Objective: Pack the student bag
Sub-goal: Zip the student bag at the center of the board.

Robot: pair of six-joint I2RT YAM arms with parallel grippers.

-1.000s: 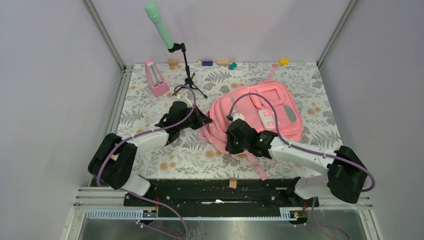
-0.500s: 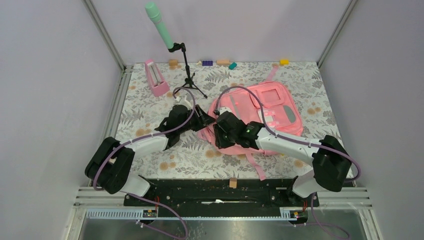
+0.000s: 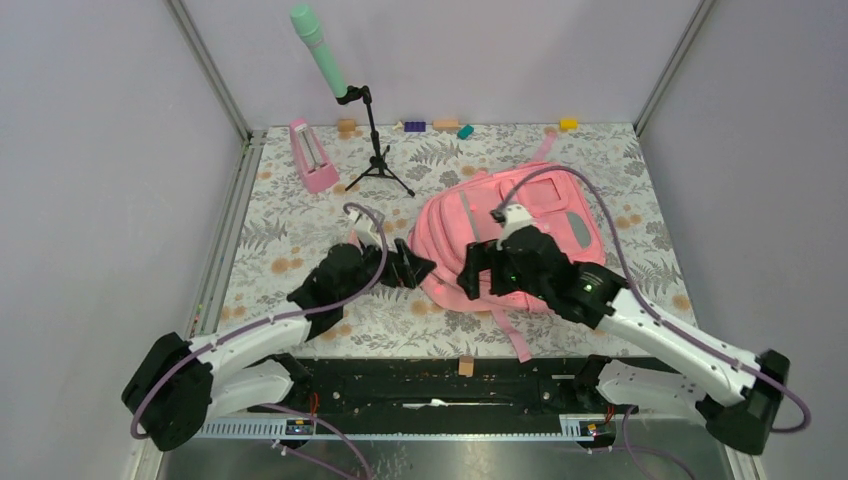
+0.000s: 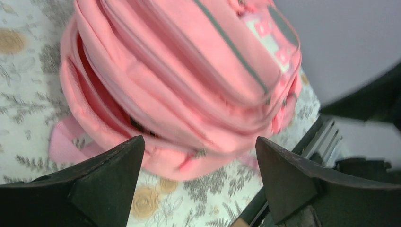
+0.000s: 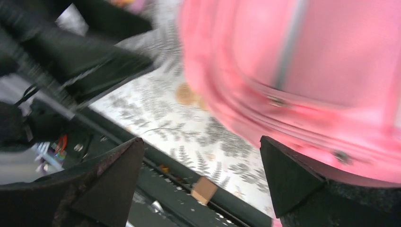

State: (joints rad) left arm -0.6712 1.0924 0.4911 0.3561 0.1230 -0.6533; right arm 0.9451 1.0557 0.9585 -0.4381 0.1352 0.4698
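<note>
Student bag [image 3: 450,230]: pink, with a grey strip [image 4: 231,45]. Table [image 3: 290,220] cover: white, with a grey fern print and orange-brown rosettes. At 11 o'clock, metronome [image 3: 312,157]: pink; microphone [image 3: 318,50]: mint green, on a black stand [image 3: 378,150]. Arms [image 3: 660,335]: white and black.

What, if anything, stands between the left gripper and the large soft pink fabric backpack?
Nothing visible. The open left gripper faces the large soft pink fabric backpack directly at its left edge.
</note>
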